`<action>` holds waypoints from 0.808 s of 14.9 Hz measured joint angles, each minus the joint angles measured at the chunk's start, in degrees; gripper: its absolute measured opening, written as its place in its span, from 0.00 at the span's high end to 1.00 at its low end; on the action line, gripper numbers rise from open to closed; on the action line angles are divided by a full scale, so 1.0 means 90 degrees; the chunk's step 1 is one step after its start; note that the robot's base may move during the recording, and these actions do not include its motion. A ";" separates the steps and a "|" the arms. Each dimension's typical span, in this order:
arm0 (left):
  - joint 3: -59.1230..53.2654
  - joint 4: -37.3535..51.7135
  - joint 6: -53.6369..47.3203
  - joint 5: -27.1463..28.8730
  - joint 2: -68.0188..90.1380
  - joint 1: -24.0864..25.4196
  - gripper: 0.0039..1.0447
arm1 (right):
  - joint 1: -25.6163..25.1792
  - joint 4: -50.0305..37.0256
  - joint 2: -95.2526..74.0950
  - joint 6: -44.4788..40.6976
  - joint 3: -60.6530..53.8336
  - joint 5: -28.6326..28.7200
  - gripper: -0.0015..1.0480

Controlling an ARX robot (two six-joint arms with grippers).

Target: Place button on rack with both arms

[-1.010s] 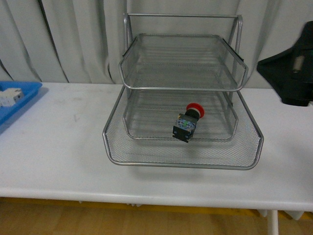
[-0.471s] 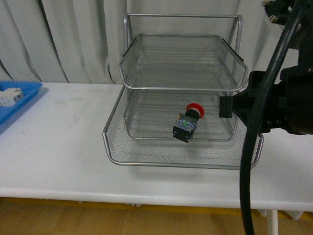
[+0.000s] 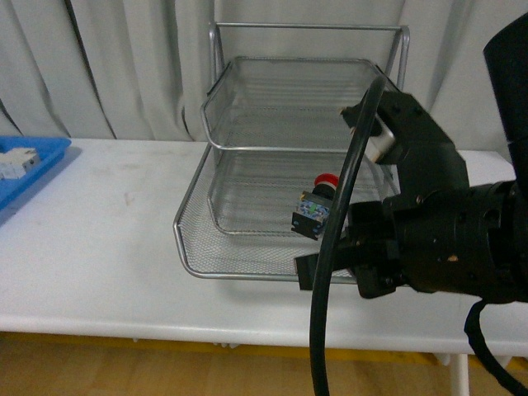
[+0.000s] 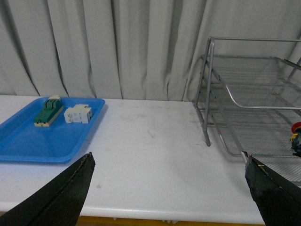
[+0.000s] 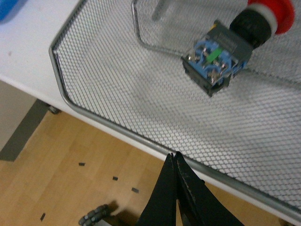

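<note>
The right black gripper (image 5: 175, 160) had its fingers pressed together, empty, just outside the front rim of the silver wire-mesh two-tier rack (image 3: 247, 264). The red-capped black-and-blue button (image 3: 316, 206) lay on the rack's bottom tier. The left gripper (image 4: 167, 188) stood spread apart above the white counter's near edge.

Left gripper (image 4: 167, 188) spread wide, empty, above white table (image 4: 150, 155). Blue tray (image 4: 28, 141) holds green block (image 4: 48, 115) and white component (image 4: 78, 114), side by side. Rack (image 4: 244, 103) opposite; button (image 4: 297, 137) barely visible at frame edge.
</note>
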State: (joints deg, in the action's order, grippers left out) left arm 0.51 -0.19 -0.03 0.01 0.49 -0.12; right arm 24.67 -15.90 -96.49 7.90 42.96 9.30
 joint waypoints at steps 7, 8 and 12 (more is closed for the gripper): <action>0.0000 0.0000 0.0000 0.0000 0.0000 0.0000 0.06 | 0.0228 0.0442 -0.0889 -0.0153 0.0420 0.0087 0.98; 0.0000 0.0002 0.0000 0.0002 0.0000 0.0000 0.06 | 0.0262 0.0510 -0.1081 -0.0199 0.0629 0.0034 0.98; 0.0000 0.0000 0.0000 0.0000 0.0000 0.0000 0.06 | 0.0253 0.0833 -0.1826 -0.0437 0.1270 -0.0041 0.98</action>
State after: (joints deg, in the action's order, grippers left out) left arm 0.51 -0.19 -0.03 0.01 0.49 -0.12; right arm 26.94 -8.40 -112.92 3.97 54.39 8.93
